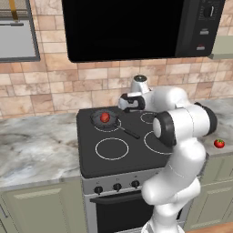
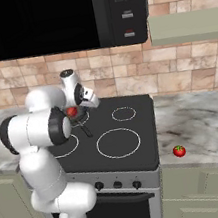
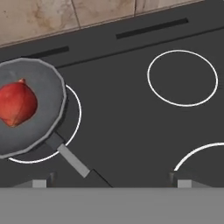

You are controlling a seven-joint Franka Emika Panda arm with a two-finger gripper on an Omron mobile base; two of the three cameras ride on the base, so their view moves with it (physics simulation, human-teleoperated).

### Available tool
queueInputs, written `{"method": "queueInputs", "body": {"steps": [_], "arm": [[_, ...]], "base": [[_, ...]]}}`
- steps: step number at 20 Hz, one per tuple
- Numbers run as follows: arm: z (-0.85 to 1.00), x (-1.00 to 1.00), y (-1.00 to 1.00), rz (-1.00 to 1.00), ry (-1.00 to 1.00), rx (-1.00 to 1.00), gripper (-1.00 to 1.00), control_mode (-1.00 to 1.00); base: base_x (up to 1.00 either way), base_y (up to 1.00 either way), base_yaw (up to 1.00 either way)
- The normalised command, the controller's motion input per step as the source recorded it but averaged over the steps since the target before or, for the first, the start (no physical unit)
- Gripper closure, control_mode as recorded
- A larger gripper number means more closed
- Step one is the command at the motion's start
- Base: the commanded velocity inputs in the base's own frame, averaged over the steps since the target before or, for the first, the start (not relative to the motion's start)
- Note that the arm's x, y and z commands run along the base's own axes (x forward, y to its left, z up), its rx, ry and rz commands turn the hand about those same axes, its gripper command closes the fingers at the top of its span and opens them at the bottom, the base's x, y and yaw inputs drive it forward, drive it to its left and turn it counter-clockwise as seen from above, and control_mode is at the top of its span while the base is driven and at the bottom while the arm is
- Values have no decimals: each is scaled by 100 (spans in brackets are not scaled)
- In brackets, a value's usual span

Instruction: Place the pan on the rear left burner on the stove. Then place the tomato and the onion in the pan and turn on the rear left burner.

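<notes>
The dark grey pan (image 3: 46, 89) sits on the rear left burner (image 3: 79, 114) of the stove (image 1: 136, 152), its black handle (image 3: 72, 159) pointing toward the front right. Inside it lies the reddish onion (image 3: 16, 104), also seen as the onion (image 1: 104, 117) (image 2: 71, 111) from the base. The tomato (image 1: 219, 144) (image 2: 179, 151), red with a green cap, rests on the counter right of the stove. My gripper (image 3: 111, 181) hovers above the cooktop just right of the pan, open, with nothing between its fingers. From the base the gripper (image 1: 130, 103) (image 2: 88, 98) hangs over the stove's rear.
A black microwave (image 1: 136, 27) hangs low over the stove. The rear right burner ring (image 3: 182, 105) and a front ring (image 1: 112, 149) are bare. Black knobs (image 1: 117, 186) line the silver front panel. Marble counters (image 1: 36, 145) flank the stove on both sides.
</notes>
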Motion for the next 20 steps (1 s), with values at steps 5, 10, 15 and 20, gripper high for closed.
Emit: {"method": "queueInputs", "body": {"steps": [5, 10, 15, 20], "arm": [[0, -47, -61, -5, 1, 0, -100, -100], [0, -40, -78, -6, 4, 0, -100, -100], [0, -29, -80, -8, 7, 0, -100, -100], [0, -20, -72, -8, 9, 0, -100, -100]], "base": [[0, 0, 0], [0, 0, 0], [0, 0, 0], [0, 0, 0]]}}
